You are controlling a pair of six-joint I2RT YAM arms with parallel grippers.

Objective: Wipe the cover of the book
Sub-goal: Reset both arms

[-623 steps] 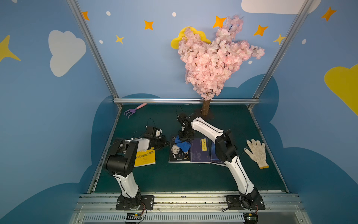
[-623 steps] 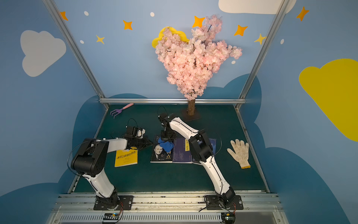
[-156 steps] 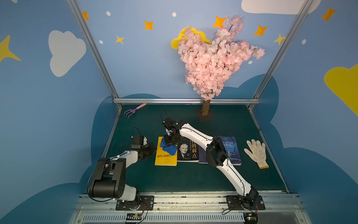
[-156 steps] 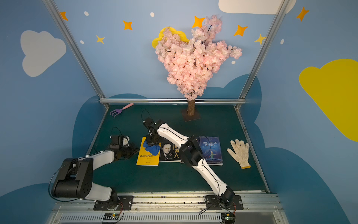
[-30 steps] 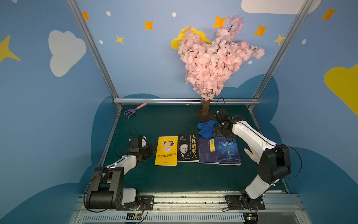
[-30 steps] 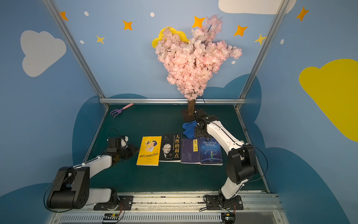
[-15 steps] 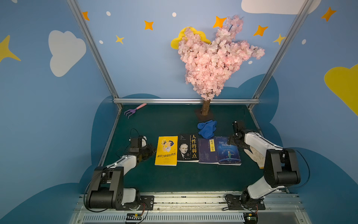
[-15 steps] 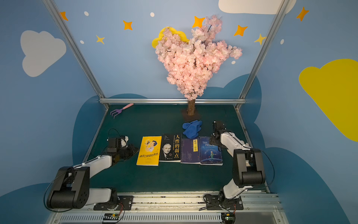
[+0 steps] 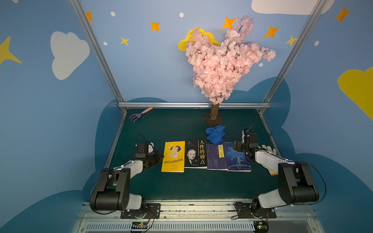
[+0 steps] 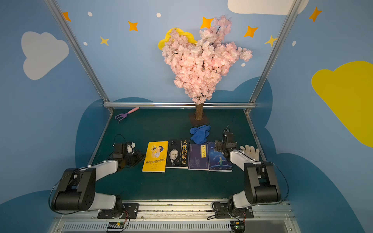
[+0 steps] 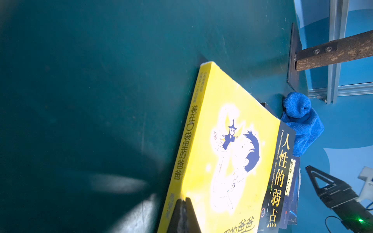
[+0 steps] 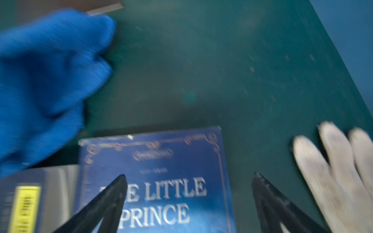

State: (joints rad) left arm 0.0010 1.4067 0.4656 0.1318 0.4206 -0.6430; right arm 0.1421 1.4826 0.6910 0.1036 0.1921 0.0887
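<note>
Several books lie side by side in both top views: a yellow book [image 9: 173, 156], a black book [image 9: 195, 153], a dark purple book [image 9: 217, 156] and a blue "The Little Prince" book [image 9: 239, 161]. A crumpled blue cloth [image 9: 216, 133] lies on the mat just behind the purple book, held by nothing. My left gripper [image 9: 156, 158] is shut and empty, its tips [image 11: 183, 201] at the yellow book's [image 11: 232, 141] left edge. My right gripper [image 12: 188, 177] hangs open over the far right corner of the Little Prince book [image 12: 161, 161], with the cloth [image 12: 44, 80] off to its side.
A pink blossom tree [image 9: 222, 64] stands on its base [image 9: 214, 120] behind the cloth. A purple toy rake [image 9: 140, 115] lies at the back left. A white work glove [image 9: 268, 149] lies right of the books, next to my right arm. Metal frame rails edge the green mat [image 9: 181, 187].
My right gripper has pulled back from beside the cloth, toward the front right, to over the Little Prince book's corner. The cloth stays on the mat. The left arm has barely moved in the last moment.
</note>
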